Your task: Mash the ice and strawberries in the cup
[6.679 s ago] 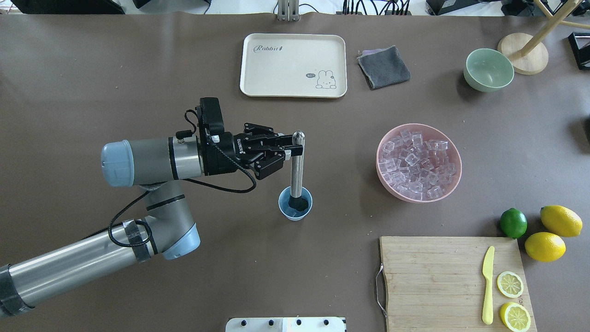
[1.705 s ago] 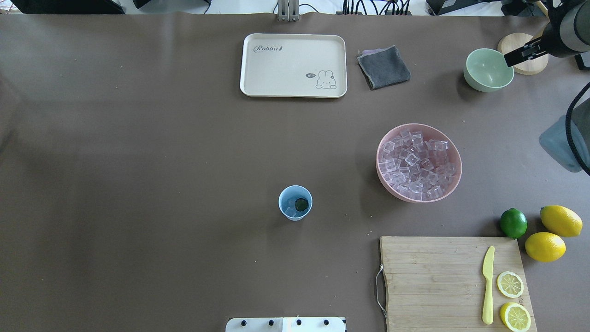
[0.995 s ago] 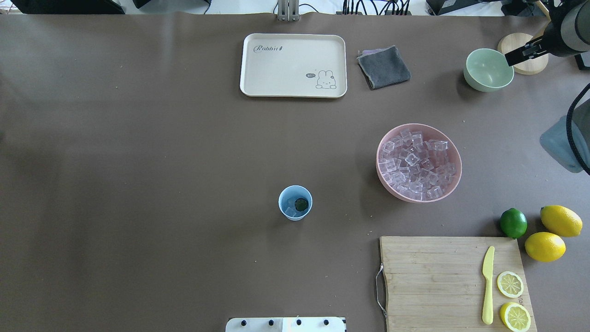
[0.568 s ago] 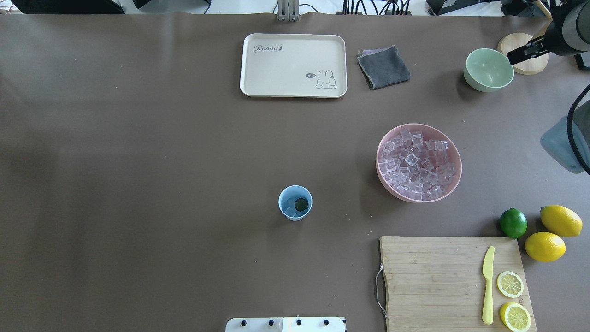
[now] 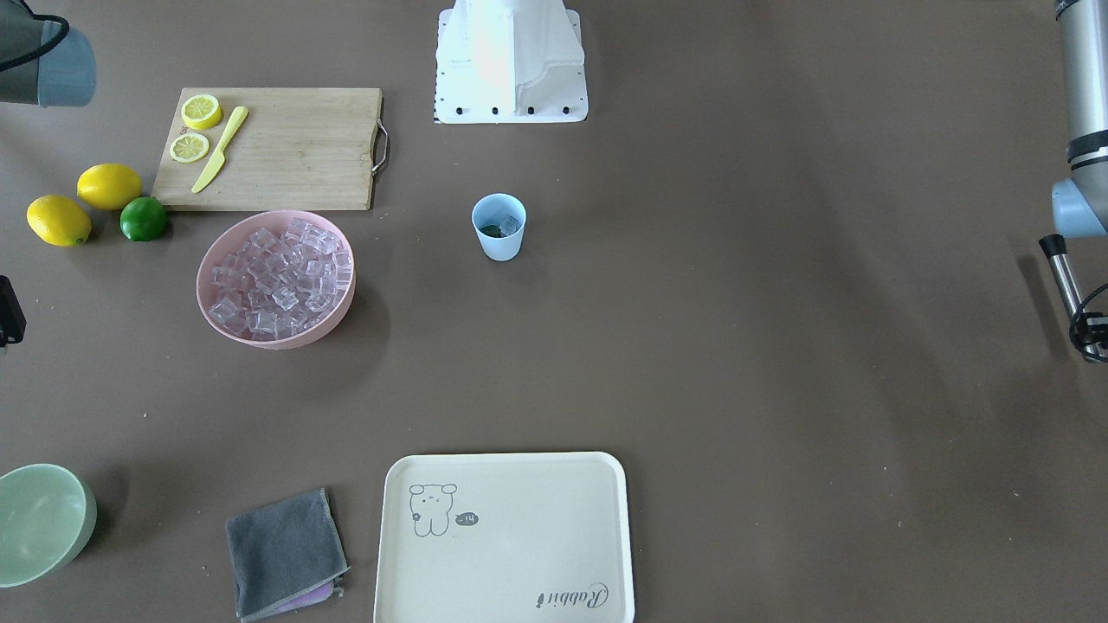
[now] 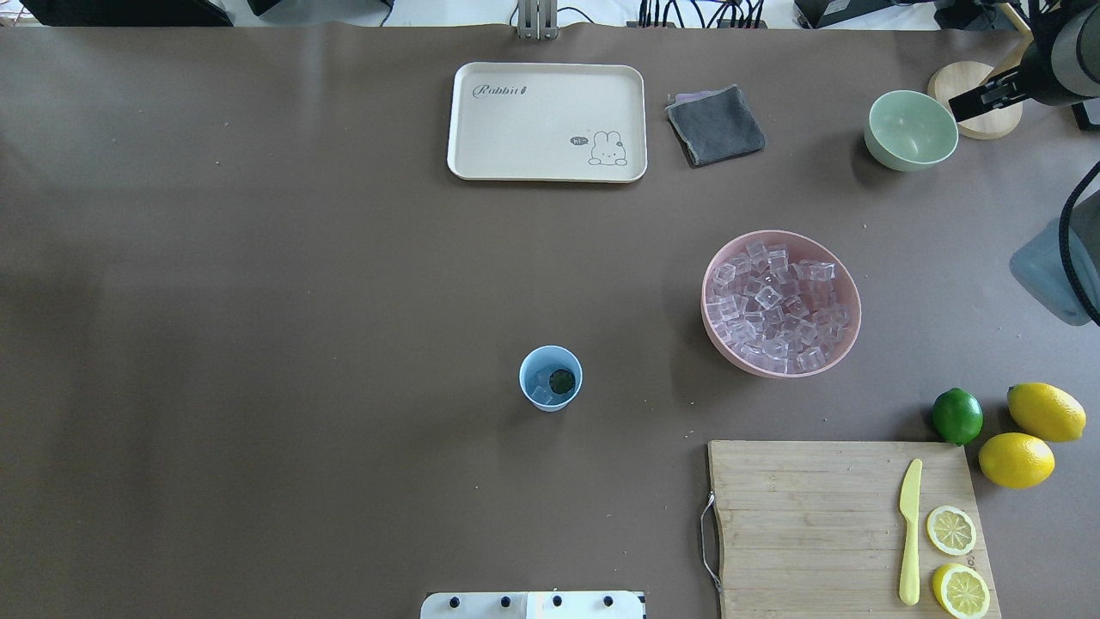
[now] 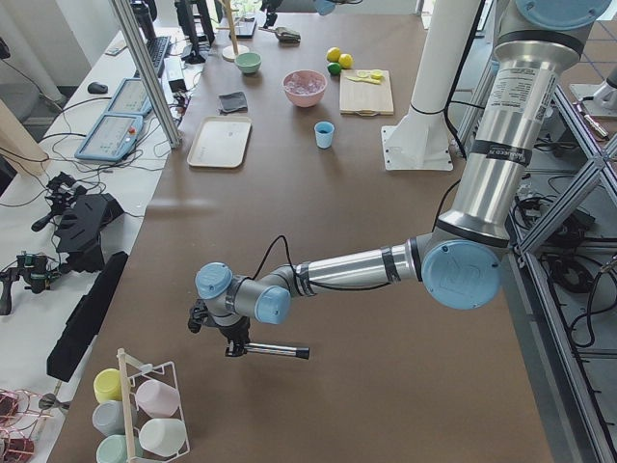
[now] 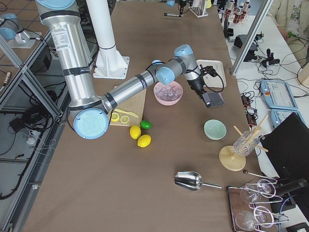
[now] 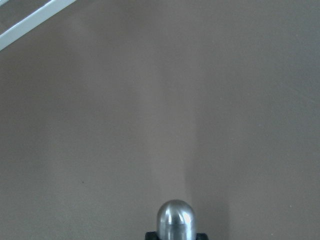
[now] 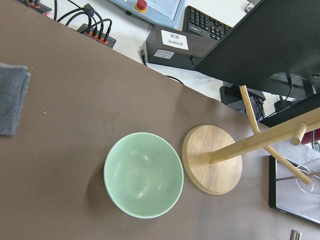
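On your brown table [image 6: 258,301] the cup [image 6: 550,406] stands central, ice [image 6: 541,393] and strawberry [image 6: 562,381] inside. Your left end effector [image 7: 234,345] clamps the muddler [image 7: 280,351] well apart from it; the right end effector [image 6: 956,110] you cannot tell, wide or narrow.

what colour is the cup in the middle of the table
The cup is light blue; exterior front-facing view.

The muddler [image 7: 275,351] is out of the cup [image 6: 550,378], so the ice [image 6: 540,393] and strawberry [image 6: 562,381] inside now show uncovered. The left arm [image 7: 357,270] has left the middle of the table and gone out of the overhead view to the far left end, where the left gripper [image 7: 234,345] clamps the muddler level above the table. The right arm [image 6: 1053,60] has come in at the far right, and its black tip has since edged slightly right, away from the green bowl [image 6: 911,129].
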Action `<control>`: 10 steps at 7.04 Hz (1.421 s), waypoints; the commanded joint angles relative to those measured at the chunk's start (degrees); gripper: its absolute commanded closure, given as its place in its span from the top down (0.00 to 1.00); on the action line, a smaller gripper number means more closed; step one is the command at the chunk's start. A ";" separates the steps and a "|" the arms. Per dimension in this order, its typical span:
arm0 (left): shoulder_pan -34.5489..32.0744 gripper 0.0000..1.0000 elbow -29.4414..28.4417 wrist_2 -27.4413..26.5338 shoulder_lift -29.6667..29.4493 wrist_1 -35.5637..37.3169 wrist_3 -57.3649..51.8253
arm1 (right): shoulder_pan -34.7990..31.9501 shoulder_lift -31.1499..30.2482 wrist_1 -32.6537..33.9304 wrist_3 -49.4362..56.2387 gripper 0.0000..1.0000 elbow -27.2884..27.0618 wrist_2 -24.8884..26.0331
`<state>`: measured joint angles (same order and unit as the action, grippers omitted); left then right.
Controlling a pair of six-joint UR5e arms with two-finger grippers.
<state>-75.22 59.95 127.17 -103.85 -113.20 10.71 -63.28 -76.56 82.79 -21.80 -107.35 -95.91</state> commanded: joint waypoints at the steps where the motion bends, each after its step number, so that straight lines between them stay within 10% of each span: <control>1: 0.34 0.35 -0.19 -0.08 -0.04 -0.18 0.01 | 0.00 -0.26 -1.57 0.09 1.00 0.39 0.20; 3: 0.34 0.99 0.42 0.01 -0.21 -0.26 0.01 | 0.00 -0.44 -2.29 0.09 1.00 0.57 0.11; 6: -3.33 0.99 3.14 0.88 -1.79 0.52 0.01 | -0.09 -0.70 -2.02 0.09 1.00 0.56 -0.85; 10: -9.49 0.99 10.53 6.69 -6.78 5.80 -0.34 | -11.02 -1.93 0.51 0.61 1.00 1.52 -19.07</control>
<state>-83.03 69.37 133.40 -108.24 -107.98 10.30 -69.02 -78.47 81.80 -21.68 -106.68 -107.73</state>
